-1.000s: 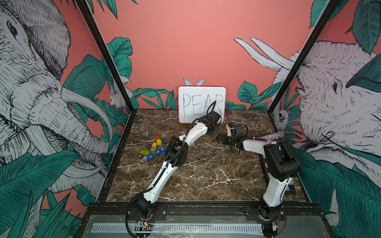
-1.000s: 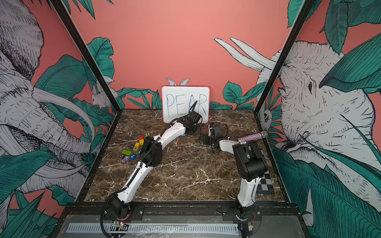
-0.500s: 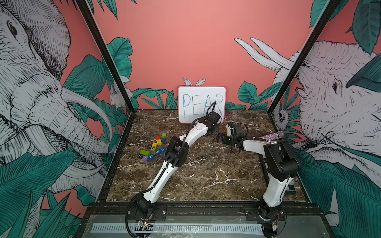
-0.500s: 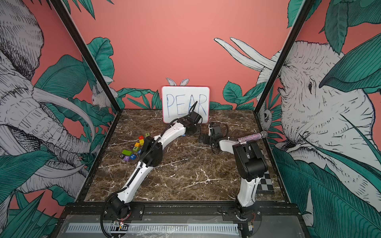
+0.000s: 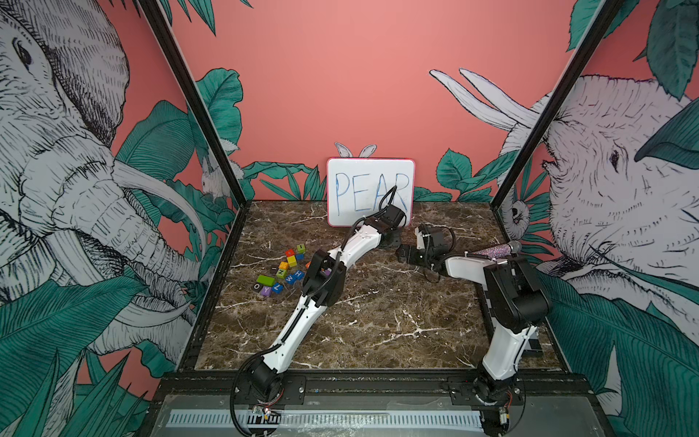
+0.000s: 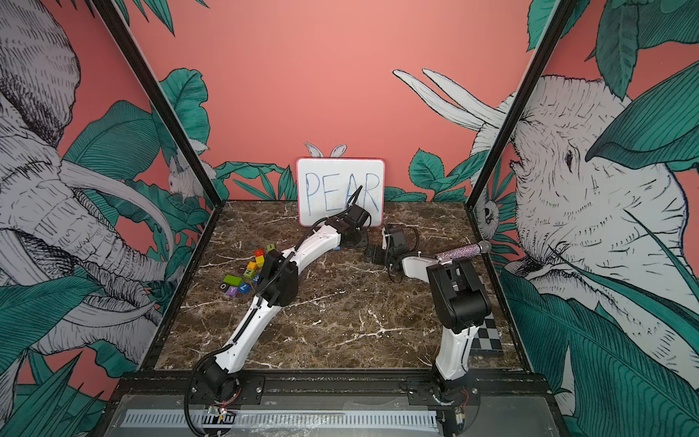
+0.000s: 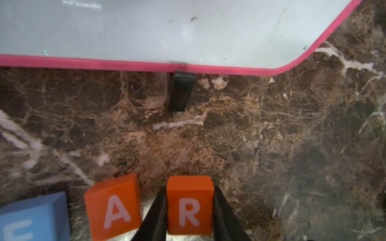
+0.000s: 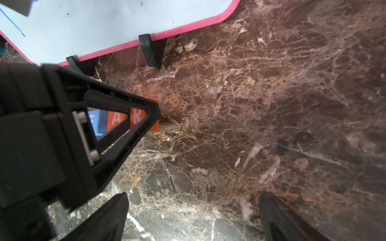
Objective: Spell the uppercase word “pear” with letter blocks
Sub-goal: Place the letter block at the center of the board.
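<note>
Left wrist view: the orange-red cube with a white R (image 7: pixel 190 206) is seen clamped in the left gripper (image 7: pixel 189 188), just beside the orange-red A cube (image 7: pixel 113 206) and before the pink-rimmed whiteboard (image 7: pixel 146 31); the right gripper (image 8: pixel 193 197) is held spread, empty

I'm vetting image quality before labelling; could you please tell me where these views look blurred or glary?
Left wrist: R block fairly sharp, E block soft and cropped, whiteboard hazy with faint reflections. Right wrist: table crisp mid-frame, softer toward the edges. Both top views: evenly lit, no harsh shadows.
</note>
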Controlling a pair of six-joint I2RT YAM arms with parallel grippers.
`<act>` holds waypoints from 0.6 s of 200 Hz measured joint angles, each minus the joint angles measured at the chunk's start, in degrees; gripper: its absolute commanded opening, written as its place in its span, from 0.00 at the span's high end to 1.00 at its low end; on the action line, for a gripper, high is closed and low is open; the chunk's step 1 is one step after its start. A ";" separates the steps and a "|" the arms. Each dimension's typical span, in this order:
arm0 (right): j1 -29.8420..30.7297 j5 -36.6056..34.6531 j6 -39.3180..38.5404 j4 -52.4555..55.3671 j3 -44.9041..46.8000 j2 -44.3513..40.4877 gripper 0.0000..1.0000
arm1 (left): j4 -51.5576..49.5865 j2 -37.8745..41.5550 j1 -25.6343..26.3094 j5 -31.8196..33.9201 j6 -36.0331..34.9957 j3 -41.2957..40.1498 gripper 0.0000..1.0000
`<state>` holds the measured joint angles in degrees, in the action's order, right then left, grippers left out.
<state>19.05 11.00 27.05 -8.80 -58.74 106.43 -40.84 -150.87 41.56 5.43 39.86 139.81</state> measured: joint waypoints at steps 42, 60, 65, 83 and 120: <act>0.00 0.17 0.00 0.00 0.00 0.00 0.01 | 0.31 0.00 0.00 0.07 -0.31 0.00 0.88; 0.00 0.20 0.00 -0.02 0.00 0.00 0.01 | 0.52 0.00 0.00 0.09 -0.44 0.00 0.88; 0.00 0.22 0.00 -0.02 0.00 0.00 0.01 | 0.52 0.00 0.00 0.11 -0.44 0.00 0.88; 0.00 0.20 0.00 -0.02 0.00 0.00 0.01 | 0.55 0.00 0.00 0.26 -0.46 0.00 0.88; -0.04 0.22 0.00 -0.04 0.00 0.00 0.01 | 0.83 -0.57 0.00 0.68 -0.46 0.20 0.88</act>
<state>19.00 11.22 27.05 -8.84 -58.74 106.43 -40.01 -151.44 41.56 6.11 39.40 140.00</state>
